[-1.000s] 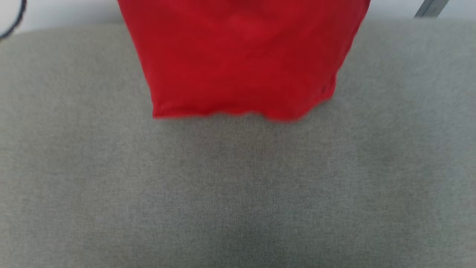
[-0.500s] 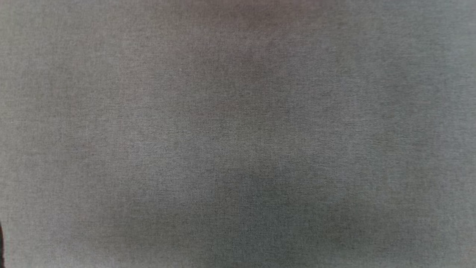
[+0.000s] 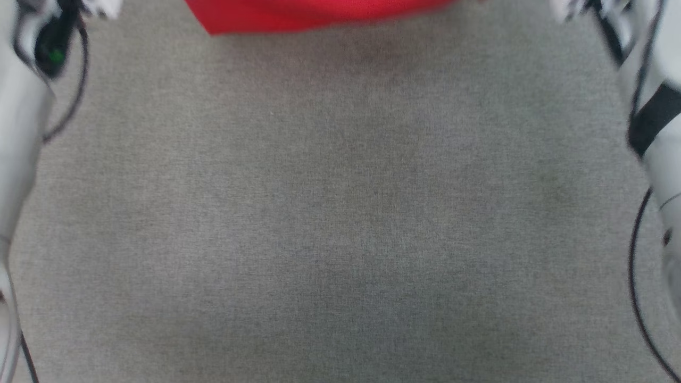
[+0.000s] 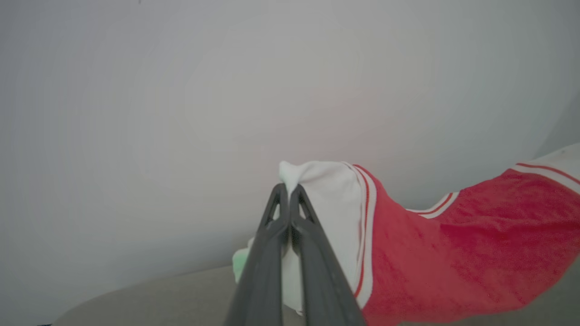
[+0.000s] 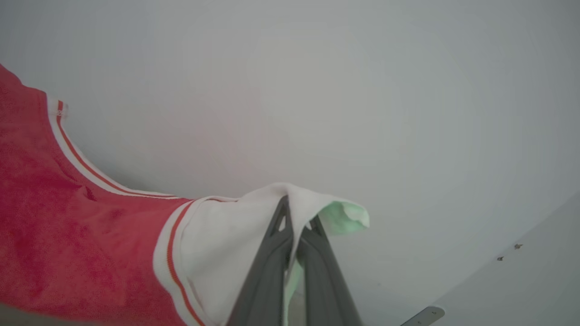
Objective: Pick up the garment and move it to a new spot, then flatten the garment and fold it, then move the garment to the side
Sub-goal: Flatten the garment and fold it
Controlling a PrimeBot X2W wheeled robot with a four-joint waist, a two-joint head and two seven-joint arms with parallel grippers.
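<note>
So the left end effector point(image 4: 288, 190) is pinched shut on one white sleeve point(image 4: 326, 203) of the garment point(image 4: 453, 253). The right end effector point(image 5: 294, 201) clamps the other, shirt hanging stretched over the far side of the table point(image 3: 340, 213). Head camera tilted since a second ago; seems mid-carry, laying flat next.

Left gripper point(image 4: 289, 189), right gripper point(image 5: 293, 216): both closed.

The head camera looks steeply down on the bench point(image 3: 340, 213) from close by, with the shirt point(image 3: 319, 16) at the far edge of its view. The wrist cameras look close along the left claw point(image 4: 288, 189) and right claw point(image 5: 297, 217) toward a pale wall point(image 4: 181, 90); all three views share the shirt.
</note>
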